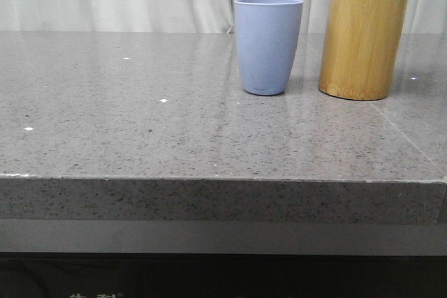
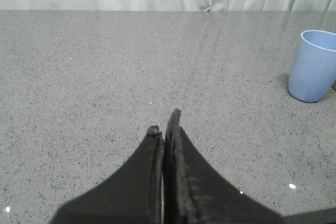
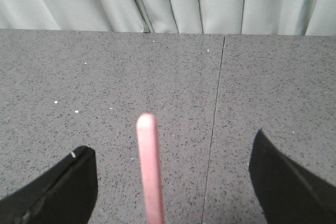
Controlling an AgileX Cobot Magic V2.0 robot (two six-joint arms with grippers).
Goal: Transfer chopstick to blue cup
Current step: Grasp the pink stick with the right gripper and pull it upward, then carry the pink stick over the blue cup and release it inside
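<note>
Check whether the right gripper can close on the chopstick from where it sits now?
Probably yes. The right gripper is open with the chopstick standing between its fingers, touching neither, and nothing blocks either side.

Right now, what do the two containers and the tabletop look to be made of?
The blue cup: matte, uniform periwinkle, no gloss, probably plastic or a fibre composite. The taller cylinder: yellow-brown with faint vertical grain, likely bamboo or wood, smooth satin finish. The tabletop: grey speckled, polished enough to mirror both containers, so stone or a stone-look slab.
</note>
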